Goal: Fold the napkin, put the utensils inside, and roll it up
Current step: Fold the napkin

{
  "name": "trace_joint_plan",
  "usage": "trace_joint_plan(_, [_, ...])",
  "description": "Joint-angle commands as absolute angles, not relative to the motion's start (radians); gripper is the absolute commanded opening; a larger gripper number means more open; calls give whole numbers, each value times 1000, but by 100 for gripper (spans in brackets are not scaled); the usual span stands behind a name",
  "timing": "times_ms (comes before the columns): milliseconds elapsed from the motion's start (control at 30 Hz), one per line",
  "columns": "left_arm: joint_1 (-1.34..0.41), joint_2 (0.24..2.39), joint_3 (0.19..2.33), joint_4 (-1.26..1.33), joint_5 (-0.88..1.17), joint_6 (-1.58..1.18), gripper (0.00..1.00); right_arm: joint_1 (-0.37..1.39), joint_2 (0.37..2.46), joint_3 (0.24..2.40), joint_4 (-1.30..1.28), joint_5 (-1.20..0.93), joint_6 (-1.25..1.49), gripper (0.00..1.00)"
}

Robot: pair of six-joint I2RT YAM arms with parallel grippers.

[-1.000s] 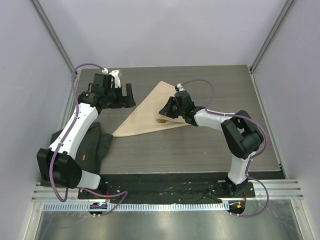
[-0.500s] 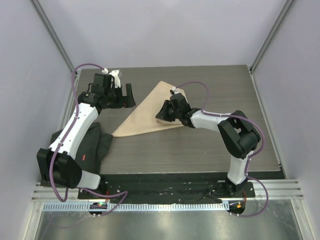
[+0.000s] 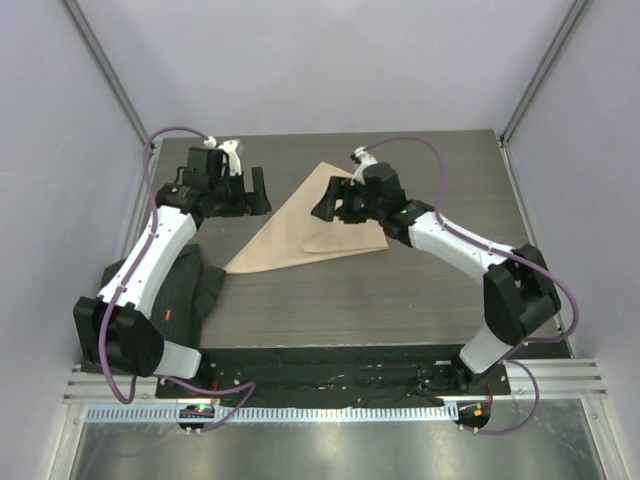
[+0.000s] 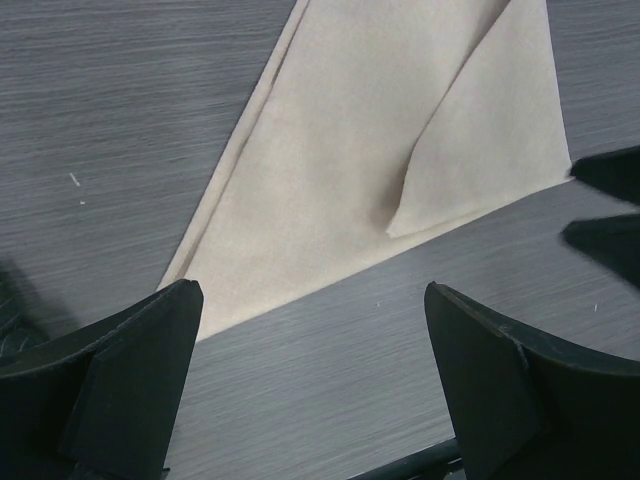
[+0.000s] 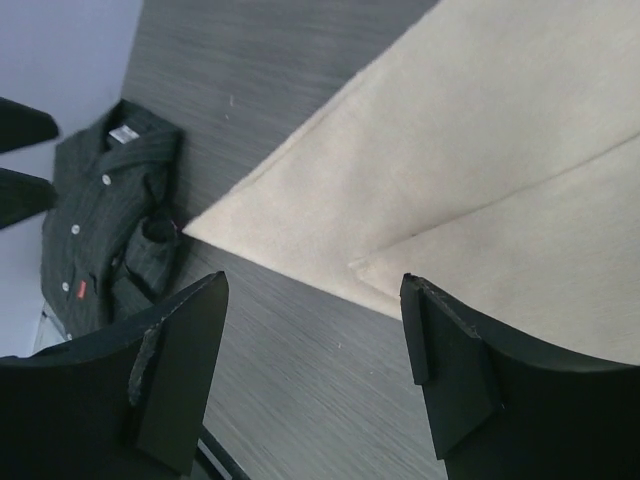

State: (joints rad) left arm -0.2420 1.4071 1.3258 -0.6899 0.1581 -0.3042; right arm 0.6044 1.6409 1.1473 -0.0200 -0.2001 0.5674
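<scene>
The beige napkin lies flat as a triangle in the middle of the table. Its right corner is folded inward as a flap whose tip points left. My right gripper hovers open well above the napkin's upper part, holding nothing; in its wrist view bare table shows between the fingers. My left gripper stands wide open and empty to the left of the napkin, off the cloth. The utensils are out of view.
A dark grey ribbed shirt lies crumpled at the table's left front, beside the left arm, also seen in the right wrist view. Walls enclose the table on the left, back and right.
My right gripper has opened and let go of the napkin corner, then lifted almost straight up. The folded flap stays on the napkin. The left arm has not moved.
</scene>
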Motion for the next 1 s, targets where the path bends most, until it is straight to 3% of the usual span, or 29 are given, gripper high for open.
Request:
trace_joint_plan(0, [-245,1410,1350,-663,166,-298,100,409,1601,1169,-103,-331,480,77])
trace_joint_plan(200, [-245,1419,1348,-652,163,-319,100,220,1707,1157,-117,-484,414,66])
trace_joint_plan(467, [-244,1368,1269,-634,115,-373,100,71,1856,1181,-104,-621,362,63])
trace_joint_plan(700, [-244,1318,1181,-585,143,-431,100,48,1994,1241,-89,-742,345,58])
trace_joint_plan(967, [-244,1287,1141,-594,130,-436,100,48,2088,1276,-49,-805,365,44])
